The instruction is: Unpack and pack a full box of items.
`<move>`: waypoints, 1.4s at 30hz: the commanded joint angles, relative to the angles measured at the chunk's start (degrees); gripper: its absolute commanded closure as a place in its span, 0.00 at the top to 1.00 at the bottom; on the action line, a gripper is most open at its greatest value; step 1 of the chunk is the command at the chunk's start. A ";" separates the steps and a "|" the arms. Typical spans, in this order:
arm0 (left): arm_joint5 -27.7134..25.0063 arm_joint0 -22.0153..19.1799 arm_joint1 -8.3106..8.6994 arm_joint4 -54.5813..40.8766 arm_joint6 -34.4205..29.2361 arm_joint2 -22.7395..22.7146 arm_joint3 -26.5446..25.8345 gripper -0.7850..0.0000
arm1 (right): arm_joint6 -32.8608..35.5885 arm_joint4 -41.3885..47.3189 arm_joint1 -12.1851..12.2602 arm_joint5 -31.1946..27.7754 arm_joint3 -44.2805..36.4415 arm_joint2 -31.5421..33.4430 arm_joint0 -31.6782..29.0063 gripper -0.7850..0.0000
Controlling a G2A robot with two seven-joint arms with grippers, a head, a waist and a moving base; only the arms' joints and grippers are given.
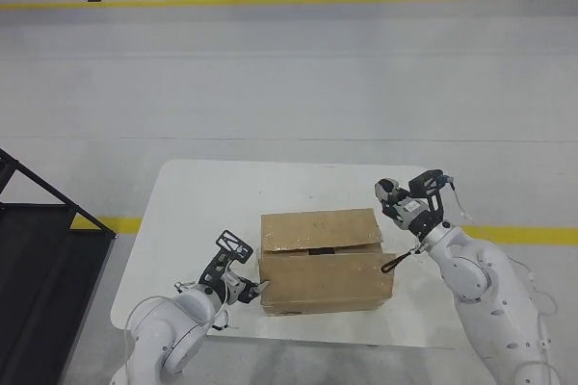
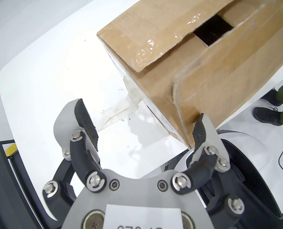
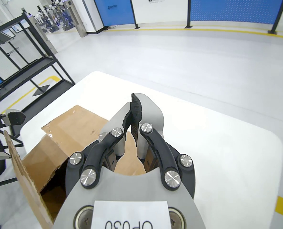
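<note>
My left tool [image 2: 141,113] gapes wide at the box's [image 2: 179,48] 8 o'clock corner, mid-counter [image 2: 48,60]. My right tool [image 3: 133,110] is pinched empty at 2. The cardboard looks stiff, the tape slick and the load likely heavy, so I'd grip the raised flap [image 2: 227,77] by its edge.

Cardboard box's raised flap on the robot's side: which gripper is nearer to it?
Left. The left gripper is open at the flap's end corner, one finger at its edge. The right gripper is shut, off the box's opposite end, toward the far side.

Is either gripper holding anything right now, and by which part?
Nothing is held. The left gripper is open at a flap corner of the box, not clamped; the right gripper is shut, empty, by the box.
</note>
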 commanded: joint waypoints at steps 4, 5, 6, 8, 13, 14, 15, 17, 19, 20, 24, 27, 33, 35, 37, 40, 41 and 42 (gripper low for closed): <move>1.02 -1.15 0.01 2.38 0.46 2.22 2.24 1.00 | -1.08 -5.92 0.33 -0.97 -2.72 -0.55 -3.06 0.00; 1.05 -1.17 0.04 2.68 0.51 2.39 2.54 1.00 | -1.33 -6.72 0.32 -1.17 -2.88 -1.20 -3.73 0.00; 1.14 -1.18 0.07 2.93 0.54 2.51 2.77 1.00 | -1.74 -7.44 0.28 -1.11 -2.99 -1.80 -4.25 0.00; 1.28 -1.21 0.14 3.38 0.53 2.62 3.14 1.00 | -2.21 -9.02 0.17 -1.12 -3.12 -3.45 -5.12 0.00; 1.88 -1.55 0.27 3.76 -0.12 2.68 3.79 1.00 | -4.11 -15.39 -0.10 -0.91 -1.99 -7.84 -6.19 0.00; 2.04 -1.65 0.29 3.75 -0.24 2.69 3.92 1.00 | -4.36 -16.47 -0.15 -0.77 -1.59 -8.54 -6.15 0.00; 2.21 -1.75 0.30 3.71 -0.31 2.71 3.97 1.00 | -4.46 -17.60 -0.19 -0.62 -1.02 -9.22 -6.10 0.00; 2.41 -1.93 0.34 3.63 -0.48 2.74 4.08 1.00 | -4.73 -18.65 -0.32 -0.44 0.28 -10.34 -5.69 0.00; 2.55 -2.10 0.38 3.52 -0.65 2.73 4.03 1.00 | -4.78 -18.90 -0.46 -0.56 1.65 -11.28 -5.25 0.00; 2.66 -2.16 0.40 3.36 -0.74 2.70 3.95 1.00 | -4.75 -18.77 -0.53 -0.67 2.24 -11.66 -5.04 0.00; 2.95 -2.40 0.52 2.88 -1.30 2.30 3.36 1.00 | -4.33 -18.89 -0.65 -1.10 4.12 -12.46 -4.05 0.00; 3.41 -2.39 0.63 2.47 -2.10 1.59 2.14 1.00 | -4.46 -18.36 -0.72 -1.27 4.88 -12.71 -3.57 0.00; 4.11 -1.93 0.88 2.10 -3.89 -0.22 0.51 1.00 | -4.35 -16.61 -0.78 -1.62 5.19 -12.56 -2.91 0.00; 4.11 -1.93 0.88 2.10 -3.89 -0.22 0.51 1.00 | -4.37 -16.18 -0.79 -1.70 5.16 -12.50 -2.85 0.00; 4.11 -1.93 0.88 2.10 -3.89 -0.22 0.51 1.00 | -4.36 -15.84 -0.79 -1.87 5.24 -12.50 -2.85 0.00; 4.11 -1.93 0.88 2.10 -3.89 -0.22 0.51 1.00 | -4.28 -15.74 -0.75 -2.11 5.34 -12.49 -2.87 0.00; 4.20 -1.89 0.89 2.19 -3.65 -0.26 0.65 1.00 | -4.30 -15.74 -0.75 -2.18 5.38 -12.50 -2.88 0.00; 4.68 -1.64 0.92 2.51 -2.74 -0.51 1.54 1.00 | -4.26 -15.69 -0.74 -2.27 5.43 -12.51 -2.87 0.00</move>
